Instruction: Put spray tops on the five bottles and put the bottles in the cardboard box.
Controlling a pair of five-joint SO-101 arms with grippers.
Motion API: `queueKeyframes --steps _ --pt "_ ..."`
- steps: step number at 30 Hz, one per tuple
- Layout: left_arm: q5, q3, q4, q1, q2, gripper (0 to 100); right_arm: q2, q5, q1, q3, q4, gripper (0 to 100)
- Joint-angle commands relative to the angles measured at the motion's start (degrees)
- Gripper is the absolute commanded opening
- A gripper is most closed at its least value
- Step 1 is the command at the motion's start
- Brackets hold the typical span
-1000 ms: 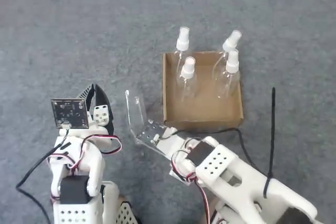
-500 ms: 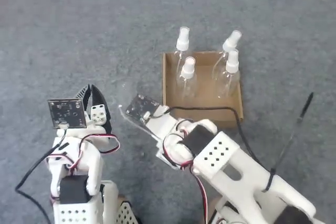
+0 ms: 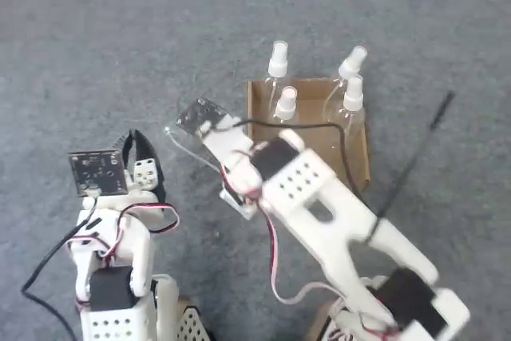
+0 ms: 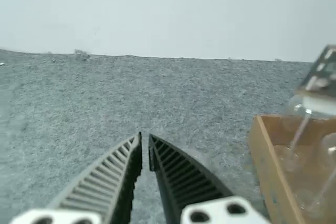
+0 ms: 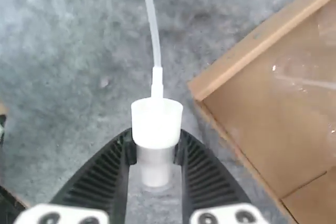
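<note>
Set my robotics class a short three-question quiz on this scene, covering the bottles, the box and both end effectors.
1. How many bottles with spray tops on stand in the cardboard box?
2. True or false: the left end effector is shut and holds nothing.
3. What does the right end effector grip? A) a bottle B) a loose spray top C) the box wall

Key: 1. Four. 2. True. 3. B.
</note>
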Motion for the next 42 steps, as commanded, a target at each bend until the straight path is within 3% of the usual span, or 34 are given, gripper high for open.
queueKeyframes --steps 1,11,20,31,37,42 --pt "0.3 -3.6 -2.8 -4.0 0.7 1 1.7 -1.0 1.0 -10.3 2.8 0.6" --pt "0.2 -5.8 -2.3 -10.2 0.8 1 6.8 -0.9 1.4 -30.8 18.1 0.6" --pt "-3.1 -9.2 3.9 -16.8 1.6 1 3.8 -0.6 2.9 -35.2 21.2 0.6" --pt "-12.2 -36.7 19.1 -17.4 32.7 1 -8.1 2.6 3.8 -35.0 24.0 0.6" --pt "-14.6 -41.0 20.0 -17.3 36.0 3 -15.2 3.7 11.3 -35.0 24.1 0.6" --pt "-14.9 -43.5 20.0 -17.1 43.6 11 -18.4 8.4 25.4 -33.9 24.5 0.6"
